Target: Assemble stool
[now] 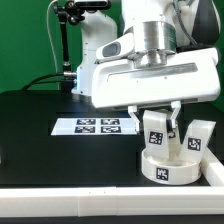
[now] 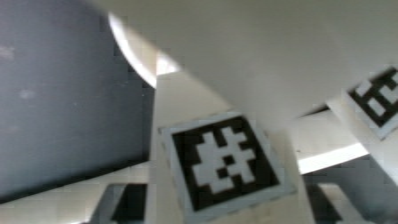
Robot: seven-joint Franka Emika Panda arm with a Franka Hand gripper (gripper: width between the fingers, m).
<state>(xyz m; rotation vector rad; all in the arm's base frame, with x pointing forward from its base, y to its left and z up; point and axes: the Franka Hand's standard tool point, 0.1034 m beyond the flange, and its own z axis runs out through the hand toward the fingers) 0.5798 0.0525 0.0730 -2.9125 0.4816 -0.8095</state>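
The stool's round white seat disc (image 1: pixel 168 168) lies on the black table at the exterior view's right, a tag on its side wall. A white leg block (image 1: pixel 155 131) stands upright on top of it, and my gripper (image 1: pixel 158 124) is shut on this leg from above. A second leg block (image 1: pixel 198 139) stands on the disc just to the right. In the wrist view the held leg block (image 2: pixel 221 160) fills the middle, tag facing the camera, between my gripper's fingers (image 2: pixel 135 202). The second leg block (image 2: pixel 375 100) shows at the edge. The seat disc (image 2: pixel 164 62) curves behind.
The marker board (image 1: pixel 98 126) lies flat on the table at the exterior view's left of the seat. A long white rail (image 1: pixel 90 205) runs along the table's front edge. A white stand with a black camera mount (image 1: pixel 78 30) rises at the back.
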